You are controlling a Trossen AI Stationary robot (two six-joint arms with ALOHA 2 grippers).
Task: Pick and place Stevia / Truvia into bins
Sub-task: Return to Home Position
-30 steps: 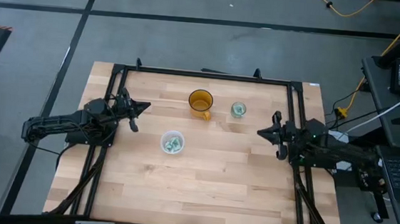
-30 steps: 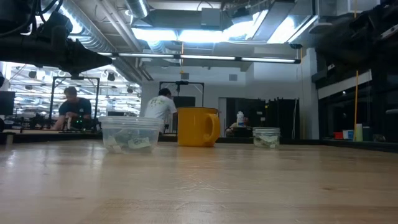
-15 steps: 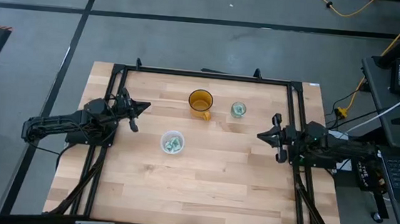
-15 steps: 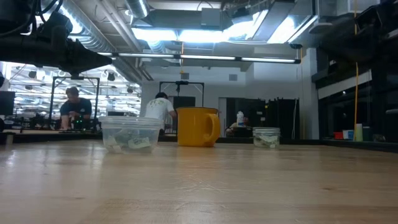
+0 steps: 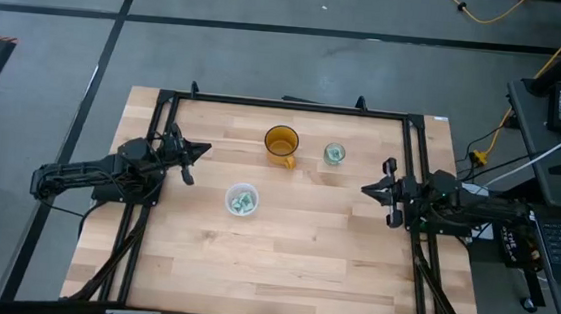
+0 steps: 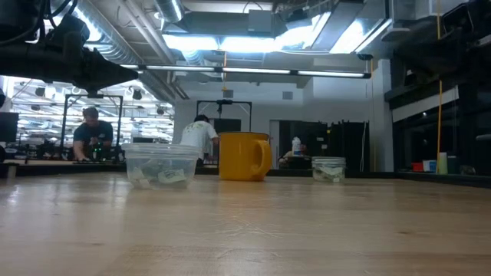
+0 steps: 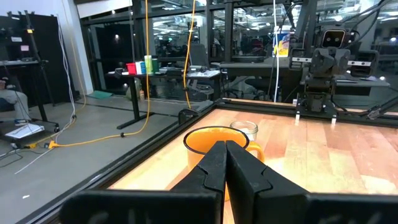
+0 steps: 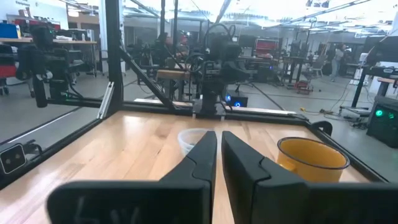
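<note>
Your left gripper (image 5: pixel 201 152) hangs at the left edge of the table (image 5: pixel 282 267), pointing inward toward the amber cup (image 5: pixel 282 143). In its wrist view, the two fingers (image 7: pixel 208 171) are pressed together with nothing between them. Your right gripper (image 5: pixel 368 189) sits at the table's right edge, also facing inward. Its fingers (image 8: pixel 199 155) are drawn in to a thin slit and carry nothing. Both grippers are well apart from the cups.

The Stevia / Truvia packets (image 5: pixel 242 203) you can see lie inside the bins. Some are in the wider whitish cup (image 5: pixel 228 199) near the table's middle. Others are in the narrower glassy cup (image 5: pixel 326 153), just beside the amber cup on its right in the high view. In the low view, the packets rest at the bottom of each cup.
</note>
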